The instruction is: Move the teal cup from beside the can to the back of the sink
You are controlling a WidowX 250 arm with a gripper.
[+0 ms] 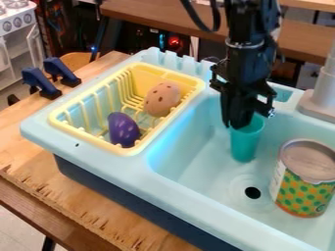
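Black gripper (pixel 240 123) at the teal cup (pixel 247 144), inside the light-blue toy sink (pixel 180 180).
In the camera view, the gripper hung down over the cup's rim; whether its claw was apart or clamped on the cup could not be told. The cup stood nearly upright in the basin, beyond the drain hole (pixel 252 192) and the patterned tin can (pixel 304 184). A yellow dish rack (pixel 86 138) held 2 toys: a purple eggplant (pixel 123 130) and a spotted tan potato (pixel 161 99).

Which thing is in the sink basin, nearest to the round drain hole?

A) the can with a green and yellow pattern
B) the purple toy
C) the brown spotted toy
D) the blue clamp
A: the patterned can stands in the basin right beside the drain hole, while both toys lie in the yellow rack.
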